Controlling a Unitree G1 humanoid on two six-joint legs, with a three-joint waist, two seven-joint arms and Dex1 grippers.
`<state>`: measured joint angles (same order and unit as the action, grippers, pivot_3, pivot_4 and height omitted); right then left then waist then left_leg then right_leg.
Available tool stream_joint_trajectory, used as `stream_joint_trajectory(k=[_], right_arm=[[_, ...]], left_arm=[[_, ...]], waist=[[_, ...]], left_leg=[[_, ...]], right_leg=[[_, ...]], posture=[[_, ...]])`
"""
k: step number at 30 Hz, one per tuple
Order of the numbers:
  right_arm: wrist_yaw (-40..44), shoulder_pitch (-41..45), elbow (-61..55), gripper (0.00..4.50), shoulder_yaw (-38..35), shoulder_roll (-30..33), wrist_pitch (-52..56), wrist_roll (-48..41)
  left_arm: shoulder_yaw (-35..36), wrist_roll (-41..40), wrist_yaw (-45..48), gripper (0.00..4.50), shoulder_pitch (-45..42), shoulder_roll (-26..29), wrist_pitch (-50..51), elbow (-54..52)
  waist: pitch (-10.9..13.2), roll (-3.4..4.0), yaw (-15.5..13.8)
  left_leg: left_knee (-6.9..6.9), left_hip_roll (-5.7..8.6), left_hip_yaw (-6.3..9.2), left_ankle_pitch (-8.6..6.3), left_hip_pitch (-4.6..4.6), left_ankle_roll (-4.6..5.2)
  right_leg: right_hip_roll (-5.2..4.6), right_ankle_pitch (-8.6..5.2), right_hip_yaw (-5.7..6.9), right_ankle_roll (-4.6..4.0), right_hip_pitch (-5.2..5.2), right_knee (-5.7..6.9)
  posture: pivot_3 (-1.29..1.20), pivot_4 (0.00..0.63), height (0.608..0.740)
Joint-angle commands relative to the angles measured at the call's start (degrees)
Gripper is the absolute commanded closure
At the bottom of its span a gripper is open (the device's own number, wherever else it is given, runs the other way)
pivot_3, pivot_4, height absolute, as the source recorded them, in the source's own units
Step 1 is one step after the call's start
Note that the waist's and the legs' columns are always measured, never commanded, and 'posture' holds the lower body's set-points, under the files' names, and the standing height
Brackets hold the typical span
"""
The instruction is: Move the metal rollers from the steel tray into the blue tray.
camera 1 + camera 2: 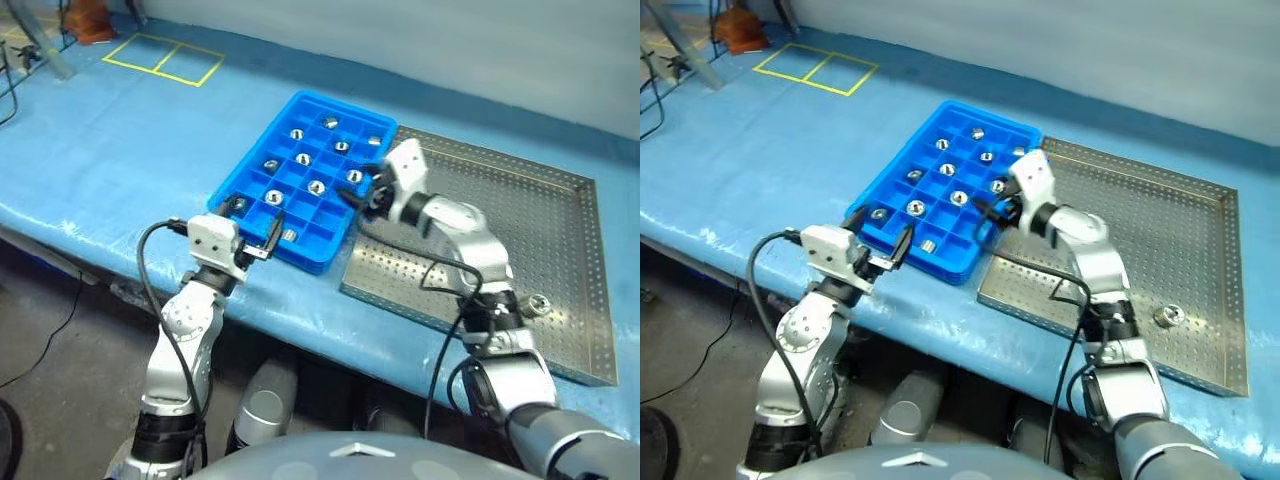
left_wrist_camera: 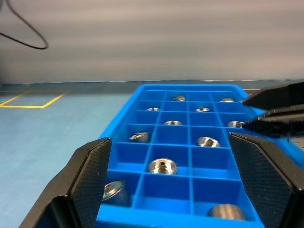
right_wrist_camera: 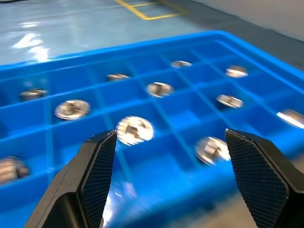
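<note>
With your right gripper spread empty over the blue tray (left gripper spread too), watch you don't overlook the last roller on the steel tray.

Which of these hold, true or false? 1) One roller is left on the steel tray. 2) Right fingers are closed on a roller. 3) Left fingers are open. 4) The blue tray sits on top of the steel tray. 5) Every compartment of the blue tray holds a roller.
1) True: a single metal roller lies on the steel tray, near its near right side.
2) False: the right gripper has its fingers apart, nothing between them, at the blue tray.
3) True: the left gripper is open, empty, at the blue tray's near end.
4) False: it lies beside the steel tray, on the blue table cover.
5) False: several compartments are empty.
</note>
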<state>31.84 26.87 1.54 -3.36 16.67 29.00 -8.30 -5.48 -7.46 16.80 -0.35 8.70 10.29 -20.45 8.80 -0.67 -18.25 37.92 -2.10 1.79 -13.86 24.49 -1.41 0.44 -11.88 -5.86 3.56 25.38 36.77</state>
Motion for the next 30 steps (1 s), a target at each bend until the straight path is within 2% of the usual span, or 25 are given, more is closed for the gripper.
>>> stream_joint_trajectory(k=[1, 5, 8, 11, 14, 19, 28, 30], right_arm=[[-4.35, -5.13, -8.81, 0.65, -5.75, 2.52, 4.8, -1.63], [-6.96, -10.57, -14.52, 0.65, -8.57, 5.06, 10.47, -2.02], [-9.08, -13.52, -16.92, 0.65, -10.83, 6.59, 15.44, -2.51], [-10.09, -15.26, -18.73, 0.65, -12.16, 6.94, 19.96, -3.86], [-11.06, -15.26, -18.91, 0.65, -12.56, 5.99, 22.31, -5.31], [-11.33, -14.55, -17.33, 0.65, -11.95, 5.24, 24.88, -7.46], [-10.79, -11.03, -8.86, 0.65, -7.72, 5.58, 23.84, -6.98], [-12.1, -9.65, -4.63, 0.65, -4.69, 6.76, 23.63, -4.01]], left_arm=[[-2.01, -1.19, 3.06, 0.16, -3.53, -0.23, -1.54, 2.25], [-2.66, -1.77, 5.11, 0.16, -6.23, -0.61, -2.31, 5.08], [-3.18, -1.97, 6.48, 0.16, -7.61, -1.06, -2.84, 6.95], [-3.84, -2.07, 7.26, 0.16, -8.45, -1.4, -3.52, 8.54], [-3.97, -1.99, 7.45, 0.16, -8.84, -1.85, -4.14, 9.56], [-3.92, -1.88, 7.43, 0.16, -8.77, -1.89, -4.47, 9.66], [-3.2, -1.52, 6.4, 0.16, -7.94, -1.19, -4.22, 9.18], [-3.17, -1.99, 6.64, 0.16, -8.02, -1.3, -4.51, 8.99]], waist=[[0.0, 0.02, 3.16], [-0.02, 0.05, 10.99], [-0.04, 0.09, 15.76], [-0.02, 0.1, 19.66], [-0.02, 0.1, 22.1], [-0.02, 0.1, 23.4], [-0.02, 0.08, 23.47], [-0.02, 0.07, 23.47]], left_leg=[[0.01, 0.0, -0.01, 0.0, 0.0, 0.01], [0.0, -0.02, 0.02, 0.01, -0.05, 0.06], [-0.04, -0.04, -0.01, -0.01, -0.24, 0.11], [-0.12, -0.06, -0.04, -0.08, -0.93, 0.23], [-0.08, -0.07, -0.04, -0.05, -1.0, 0.27], [0.02, 0.03, -0.19, 0.13, -1.04, 0.42], [0.05, 0.15, -0.42, 0.15, -1.02, 0.47], [0.05, 0.15, -0.43, 0.15, -1.02, 0.47]], right_leg=[[0.0, 0.09, -0.02, -0.1, 0.0, 0.0], [0.02, 0.21, -0.09, -0.01, -0.06, 0.08], [0.02, 0.21, -0.15, -0.01, -0.23, 0.1], [0.04, 0.04, -0.2, 0.0, -0.88, 0.07], [0.11, -0.1, -0.31, 0.2, -0.92, 0.16], [0.12, -0.01, -0.65, 0.28, -0.95, 0.22], [0.08, 0.13, -1.0, 0.51, -0.93, 0.13], [0.09, 0.14, -1.01, 0.52, -0.92, 0.14]], posture=[[0.05, 0.15, 0.74], [0.0, 0.15, 0.74], [-0.05, 0.15, 0.74], [-0.06, 0.15, 0.74], [-0.08, 0.15, 0.74], [-0.07, 0.15, 0.74], [-0.05, 0.15, 0.74], [-0.05, 0.15, 0.74]])
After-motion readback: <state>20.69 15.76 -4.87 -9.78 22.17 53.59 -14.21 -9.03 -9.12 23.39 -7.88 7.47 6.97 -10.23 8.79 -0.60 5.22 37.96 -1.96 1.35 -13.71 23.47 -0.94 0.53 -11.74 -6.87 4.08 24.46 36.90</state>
